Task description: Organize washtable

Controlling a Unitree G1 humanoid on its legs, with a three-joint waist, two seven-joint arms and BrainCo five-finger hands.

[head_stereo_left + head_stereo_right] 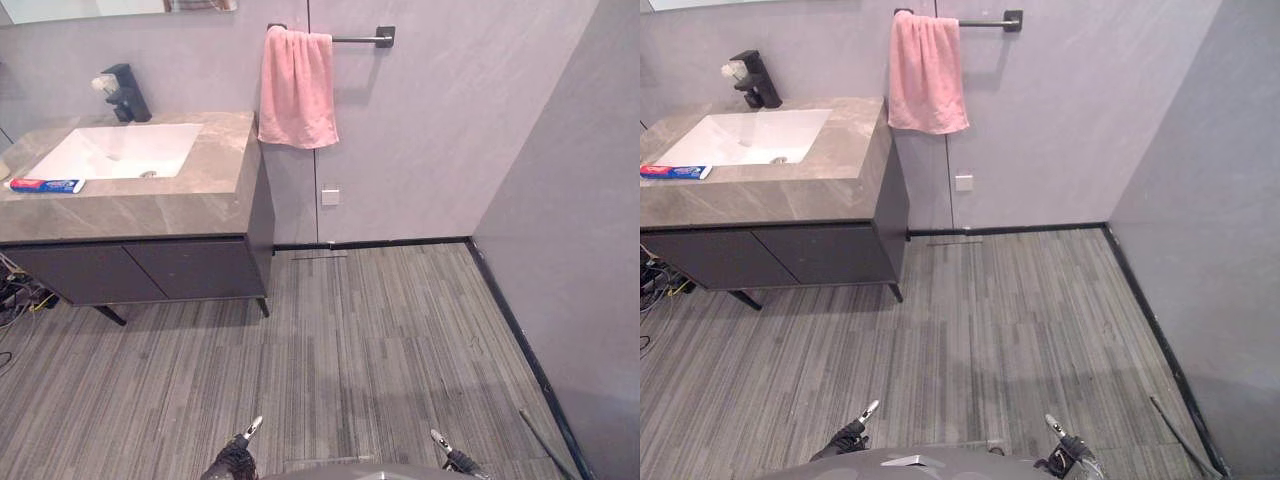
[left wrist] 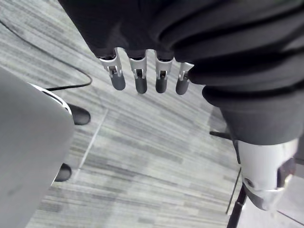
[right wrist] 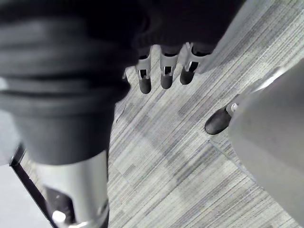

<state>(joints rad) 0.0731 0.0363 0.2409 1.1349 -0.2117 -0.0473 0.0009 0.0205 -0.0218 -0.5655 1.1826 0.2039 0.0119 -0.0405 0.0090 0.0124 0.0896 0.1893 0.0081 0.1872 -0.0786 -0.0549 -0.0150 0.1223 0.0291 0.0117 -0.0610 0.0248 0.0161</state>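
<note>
Toothpaste tube (image 1: 45, 185) on washtable (image 1: 150, 210), long axis 9-to-3 | 11 o'clock from your left hand (image 1: 237, 455), nearer than right hand (image 1: 455, 460) | both slack-fingered, empty

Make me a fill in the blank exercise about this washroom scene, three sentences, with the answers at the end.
1. The towel hanging from the wall bar is ____ in colour.
2. The toothpaste tube lies on the countertop, close beside the white ____.
3. The left hand and the right hand are both open, high over the floor, and hold ____.

Missing words: pink; sink; nothing.
</note>
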